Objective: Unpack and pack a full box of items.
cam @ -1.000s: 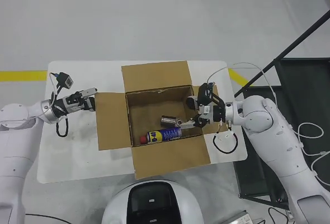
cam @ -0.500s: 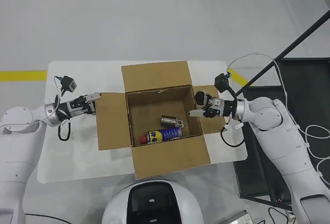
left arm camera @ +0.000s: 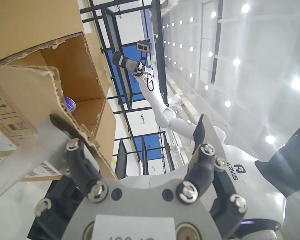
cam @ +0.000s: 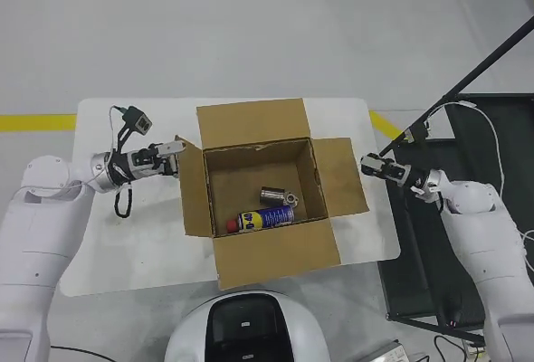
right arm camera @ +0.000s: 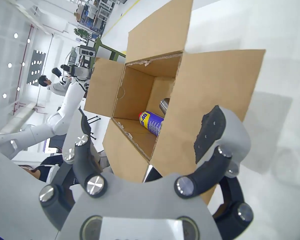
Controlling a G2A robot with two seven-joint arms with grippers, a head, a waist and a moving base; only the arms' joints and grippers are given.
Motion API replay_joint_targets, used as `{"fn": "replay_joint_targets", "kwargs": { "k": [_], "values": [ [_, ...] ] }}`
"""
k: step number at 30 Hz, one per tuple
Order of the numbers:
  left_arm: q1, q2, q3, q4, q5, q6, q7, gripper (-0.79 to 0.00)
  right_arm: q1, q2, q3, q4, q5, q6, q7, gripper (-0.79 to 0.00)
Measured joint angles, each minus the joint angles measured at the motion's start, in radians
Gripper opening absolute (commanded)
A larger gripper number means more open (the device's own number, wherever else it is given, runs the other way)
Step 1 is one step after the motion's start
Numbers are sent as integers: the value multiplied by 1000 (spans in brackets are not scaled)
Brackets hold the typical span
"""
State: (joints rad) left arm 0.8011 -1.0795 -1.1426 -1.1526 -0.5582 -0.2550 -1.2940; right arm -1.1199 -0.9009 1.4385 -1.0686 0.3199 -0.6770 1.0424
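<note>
Left claw (left arm camera: 127,126) is spread, not clamped: the left flap (cam: 193,190) of the box (cam: 253,158) rests its torn edge on one finger (left arm camera: 42,136), tilted up off the bench (cam: 122,244). Looks like flap folding. Push along the hinge arc, slow, or you'll shove the box. Forearm lies to the box's left, pointing at it. Inside the box: spray can (cam: 265,218), metal cylinder (cam: 274,195) beside it. Right claw (cam: 373,165), spread too, sits just past the right flap (cam: 342,176), arm outstretched.

I see the box (cam: 276,255) open on top, free entry from above. Left flap (cam: 193,195) stands up, blocks that side. Spray can (cam: 265,218) & metal cyl (cam: 274,195) take robot-side floor; far part bare.
</note>
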Motion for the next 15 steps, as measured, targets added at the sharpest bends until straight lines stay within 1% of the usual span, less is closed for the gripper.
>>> {"fn": "replay_joint_targets", "kwargs": {
  "k": [5,10,12,13,15],
  "values": [
    [-70,-41,111,42,-39,28,17,0,15,-6,-4,131,52,-14,-26,0],
    [-136,-85,216,117,-22,25,67,0,52,-12,-36,234,20,19,-4,0],
    [-153,-98,245,145,16,4,122,0,64,-16,-55,259,27,34,24,0],
    [-159,-106,263,161,41,-2,164,0,73,-19,-72,268,21,43,60,0],
    [-163,-118,288,177,69,-7,210,0,87,-24,-95,275,22,43,120,0]
  ]
}}
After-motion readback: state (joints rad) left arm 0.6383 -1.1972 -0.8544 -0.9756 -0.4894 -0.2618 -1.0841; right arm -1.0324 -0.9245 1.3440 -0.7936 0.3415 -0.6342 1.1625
